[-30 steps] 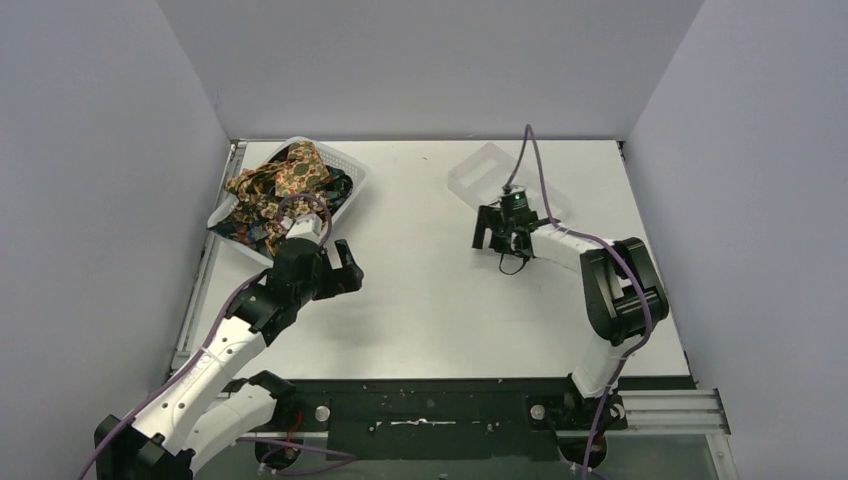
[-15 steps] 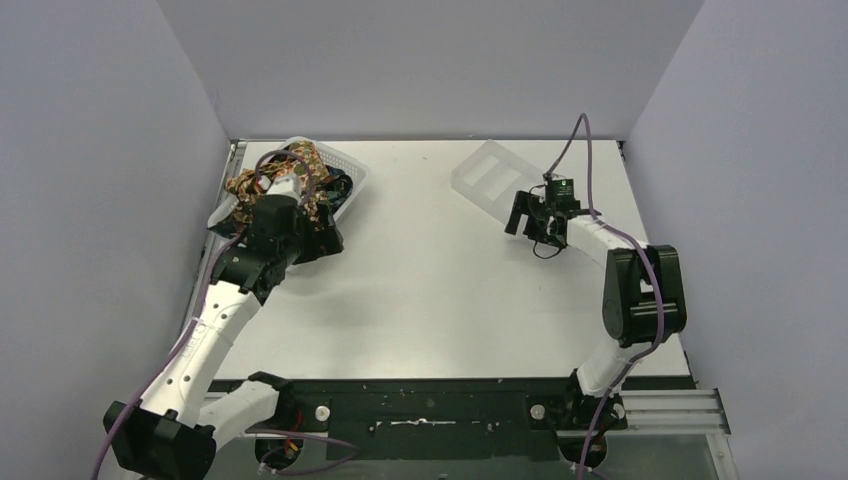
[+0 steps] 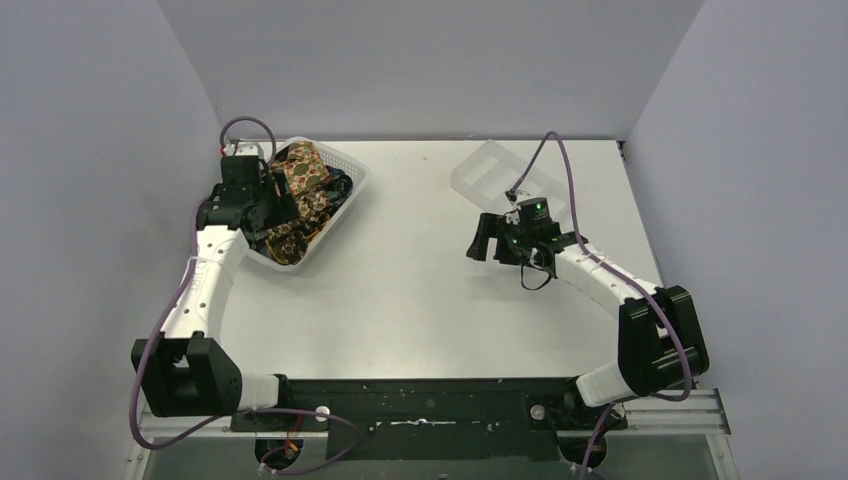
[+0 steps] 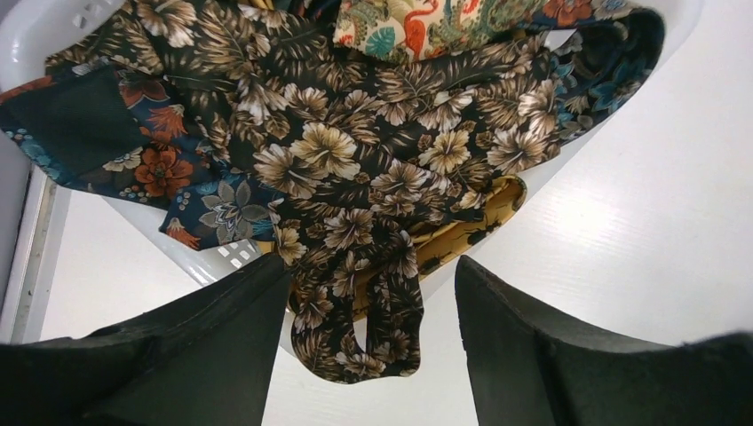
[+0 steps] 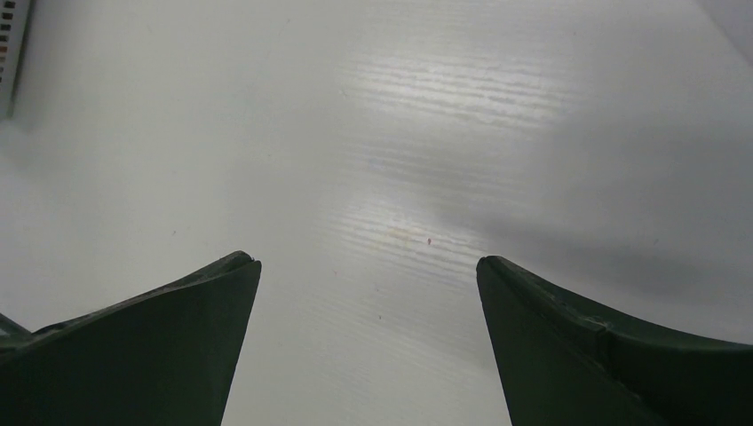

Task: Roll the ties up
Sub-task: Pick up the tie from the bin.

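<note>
Several ties (image 3: pixel 300 185) lie heaped in the white basket (image 3: pixel 352 176) at the back left. In the left wrist view a dark brown floral tie (image 4: pixel 355 169) drapes over the basket rim (image 4: pixel 226 257), and its looped end hangs between my fingers. A navy tie (image 4: pixel 151 169), an orange-tan tie (image 4: pixel 417 22) and a yellow tie (image 4: pixel 471 235) lie around it. My left gripper (image 4: pixel 373 266) is open at the basket's near left side (image 3: pixel 268 205) and holds nothing. My right gripper (image 3: pixel 483 240) is open and empty over bare table (image 5: pixel 368 262).
A clear plastic compartment tray (image 3: pixel 495 170) lies at the back, right of centre, just behind my right gripper. The left wall stands close beside the basket and the left arm. A corner of the basket (image 5: pixel 9 53) shows at the right wrist view's upper left.
My left arm has swung left and back, from the table in front of the basket to the basket's left side. My right gripper moved back toward the tray, then left and nearer again.
</note>
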